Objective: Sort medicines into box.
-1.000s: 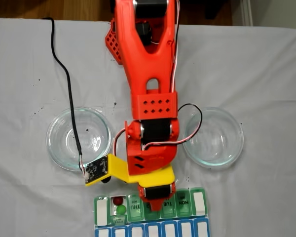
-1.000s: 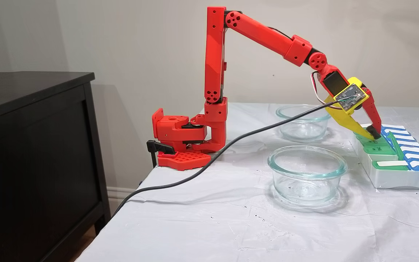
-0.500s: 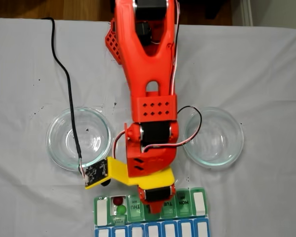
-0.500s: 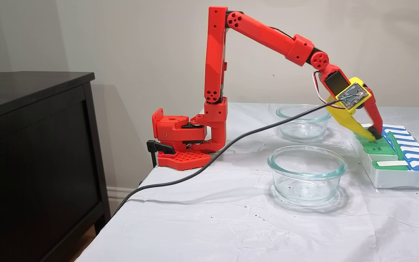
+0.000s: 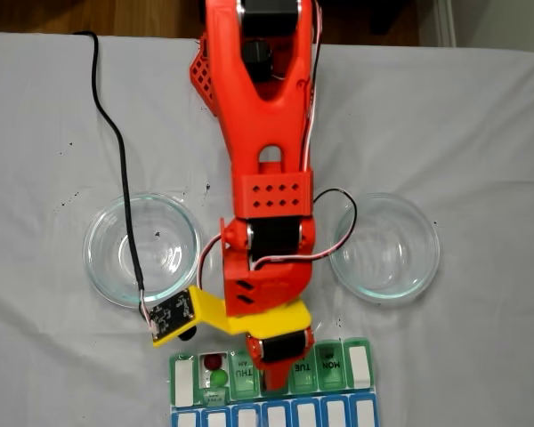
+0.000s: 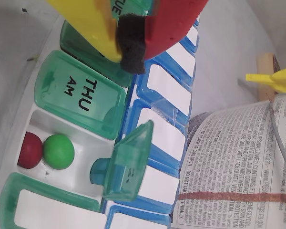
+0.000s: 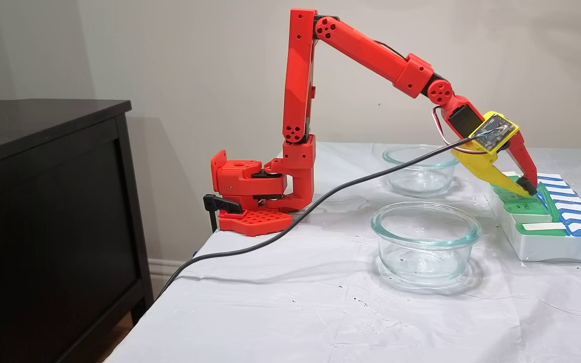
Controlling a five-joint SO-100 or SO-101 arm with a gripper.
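Reaching down over the box (image 5: pixel 271 381) at the near edge of the counter (image 5: pixel 481 133) in a fixed view, the red arm covers the gripper's tip; just left of it an open cell holds a red ball (image 5: pixel 214 361) with a green ball (image 5: pixel 218 377) below. Two glass dishes (image 5: pixel 142 249) flank the arm, one on each side.

In the wrist view, the gripper (image 6: pixel 129 56) is clenched, its yellow and red fingers meeting on a black foam pad with nothing between them, over the closed green cells. Below it sits the THU lid (image 6: pixel 81 98), closed. Lower still, the open cell holds the red ball (image 6: pixel 30 150) and green ball (image 6: pixel 58 151) side by side, touching, its green lid (image 6: pixel 128 162) standing up.

From the side, in another fixed view, the gripper (image 7: pixel 527 185) points steeply down at the box (image 7: pixel 547 242), just beside the raised lid (image 7: pixel 548 200).
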